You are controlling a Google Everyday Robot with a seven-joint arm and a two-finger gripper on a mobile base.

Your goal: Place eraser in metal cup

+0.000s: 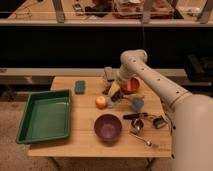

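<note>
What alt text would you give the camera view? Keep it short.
A white robot arm reaches from the right over a wooden table, its open gripper beside an orange bowl. A green tray sits at left, a purple bowl near the front edge, and a small metal cup right of the bowl, a light-blue cup behind it.

No text, label or number is legible.

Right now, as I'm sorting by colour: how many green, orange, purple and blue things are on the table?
Green: 2 (tray, block)
Orange: 2 (orange bowl, fruit)
Purple: 1 (purple bowl)
Blue: 1 (cup)
Total: 6
Gripper: beside orange bowl.
</note>
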